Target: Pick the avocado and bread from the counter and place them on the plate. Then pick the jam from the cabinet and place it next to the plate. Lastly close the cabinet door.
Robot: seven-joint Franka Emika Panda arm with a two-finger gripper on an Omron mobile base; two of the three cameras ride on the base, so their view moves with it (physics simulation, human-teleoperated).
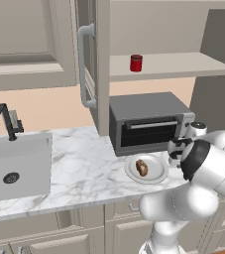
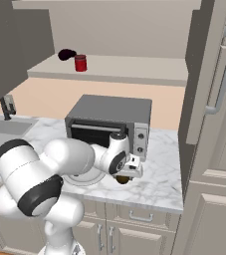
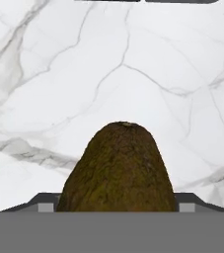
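- Resting already on the round white plate at lower right of the left base view was the oval brown bread; 1 step looked done.
- Low at centre of the right base view, the gripper hung over the dark, pebbly avocado on the veined marble counter. Whether its fingers had closed on it, I could not tell.
- Remaining, by my reading: plating the avocado, fetching the small red jam from the beige cabinet shelf at upper centre, then shutting the panelled cabinet door.
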